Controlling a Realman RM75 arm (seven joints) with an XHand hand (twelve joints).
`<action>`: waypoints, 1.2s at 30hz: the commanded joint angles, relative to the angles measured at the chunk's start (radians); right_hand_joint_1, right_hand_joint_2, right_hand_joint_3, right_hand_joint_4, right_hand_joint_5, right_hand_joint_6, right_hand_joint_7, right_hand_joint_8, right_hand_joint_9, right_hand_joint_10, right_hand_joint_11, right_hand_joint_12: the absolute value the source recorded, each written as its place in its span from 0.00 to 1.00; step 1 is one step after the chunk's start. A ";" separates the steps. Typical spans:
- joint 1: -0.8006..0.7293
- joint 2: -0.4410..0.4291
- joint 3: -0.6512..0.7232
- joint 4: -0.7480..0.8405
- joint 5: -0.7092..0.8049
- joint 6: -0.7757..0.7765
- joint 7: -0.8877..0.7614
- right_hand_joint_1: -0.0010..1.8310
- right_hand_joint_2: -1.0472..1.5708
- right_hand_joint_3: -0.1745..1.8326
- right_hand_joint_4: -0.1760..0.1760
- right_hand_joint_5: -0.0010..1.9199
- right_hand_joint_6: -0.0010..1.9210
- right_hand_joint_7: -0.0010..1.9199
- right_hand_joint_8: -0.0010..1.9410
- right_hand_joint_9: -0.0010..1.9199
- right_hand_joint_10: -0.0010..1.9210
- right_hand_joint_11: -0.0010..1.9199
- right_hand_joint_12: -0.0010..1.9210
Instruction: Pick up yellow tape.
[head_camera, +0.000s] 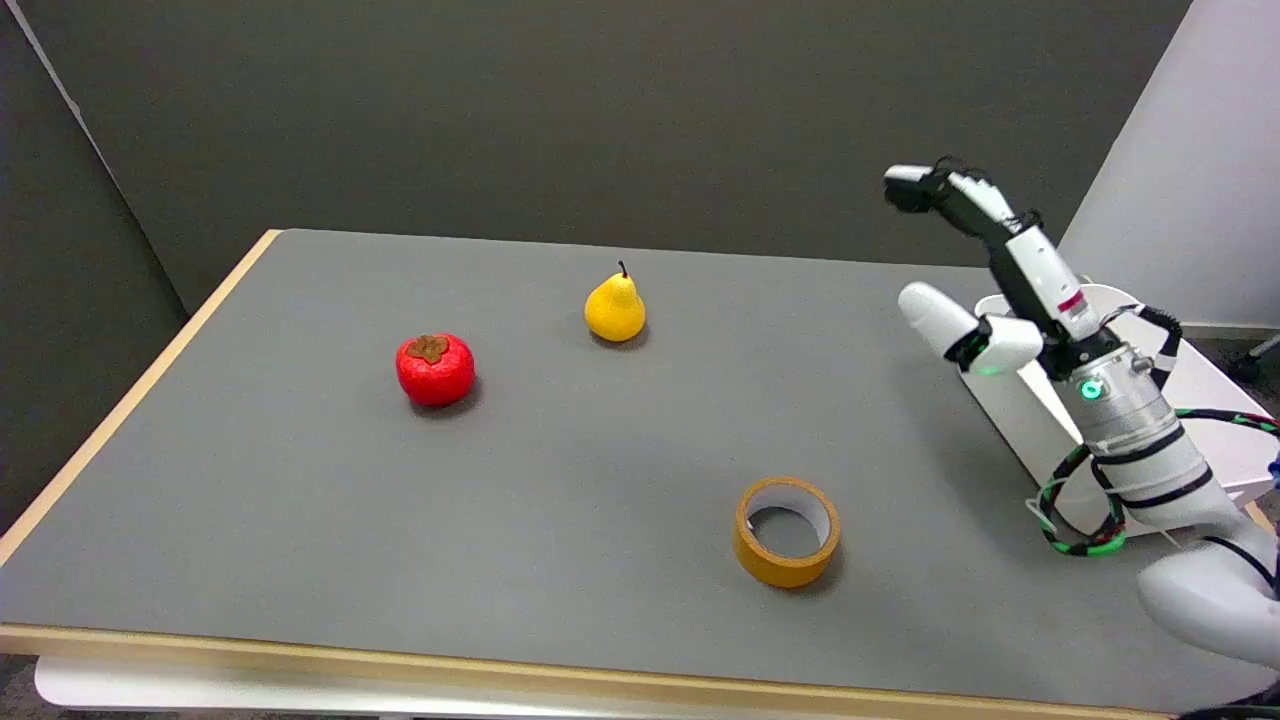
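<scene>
head view, your right hand (1000, 285) raised above the table's (300, 520) right edge. the hand holds nothing: its fingers (915, 185) are stretched up and to the left, the thumb (935, 318) spread apart from them lower down, so the hand stands wide. a green light shows at the thumb's base and another on the wrist. the white forearm (1150, 440) enters from the lower right, with a black-and-green cable looped beside it.

the yellow tape (787, 531) lies flat on the grey table top, hole upward, in the near right part of the surface (its inner face reads pale, its outer wall ochre). it is well apart from your hand, to the hand's lower left, and nothing touches it.

other things on the table: a yellow pear (615, 308) stands upright toward the far side, near the middle; a red persimmon (435, 369) with a brown calyx sits to the pear's left and somewhat nearer you. the two fruits are near each other but not touching, and both are well apart from the tape.

a white tray (1030, 410) rests at the table's right edge, behind your wrist. the table has a pale wooden rim along its left and near edges; a dark wall lies behind.
</scene>
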 joint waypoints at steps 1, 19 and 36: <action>-0.237 0.004 0.096 0.050 -0.366 -0.040 0.146 0.17 0.61 0.55 0.60 0.13 0.28 0.19 0.25 0.12 0.41 0.00 0.56; -0.327 -0.063 0.144 0.168 -0.601 -0.304 -0.229 0.20 0.60 0.52 0.53 0.12 0.24 0.13 0.19 0.02 0.34 0.00 0.46; -0.327 -0.063 0.159 0.240 -0.604 -0.436 -0.231 0.19 0.60 0.49 0.54 0.12 0.21 0.12 0.15 0.00 0.31 0.00 0.44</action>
